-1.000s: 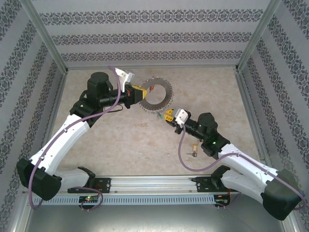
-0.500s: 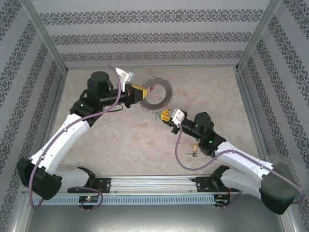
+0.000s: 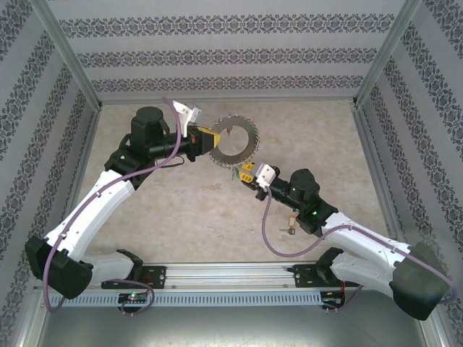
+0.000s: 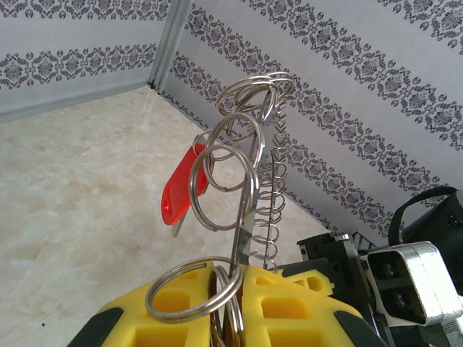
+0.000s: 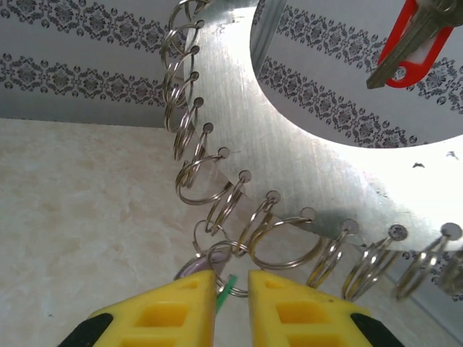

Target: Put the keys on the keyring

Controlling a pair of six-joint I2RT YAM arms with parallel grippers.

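**Left jaws.** Closed on the left rim of the keyring (image 3: 251,144), which sits far of centre and, as best I can judge, clear of the table (image 3: 181,210). In the left wrist view the hoop stands edge-on between my yellow fingers (image 4: 289,307).

**Right jaws.** Part open and empty, with a green key (image 5: 227,284) just beyond, of which only a sliver shows. They sit just below the near rim, touching or nearly touching the links (image 5: 217,195). A lilac tag (image 5: 192,269) lies just beside one finger. I cannot tell whether it is hooked on.

**Handling, assessed.**
- The hoop looks like stiff flat metal with smooth faces, so it is likely to slip. A hold on the rim between links is sound.
- The links are thin wire coils, probably springy and free to swing.
- The key is tiny and light and may twist in the grip. It is best held by the plastic head, with its eye left free.

**Holdings.**
- The ring carries a red key (image 3: 228,131) on a far link, hanging across the opening.
- A pale-tagged key (image 3: 291,225) lies loose on the table, near right, beside my right forearm.
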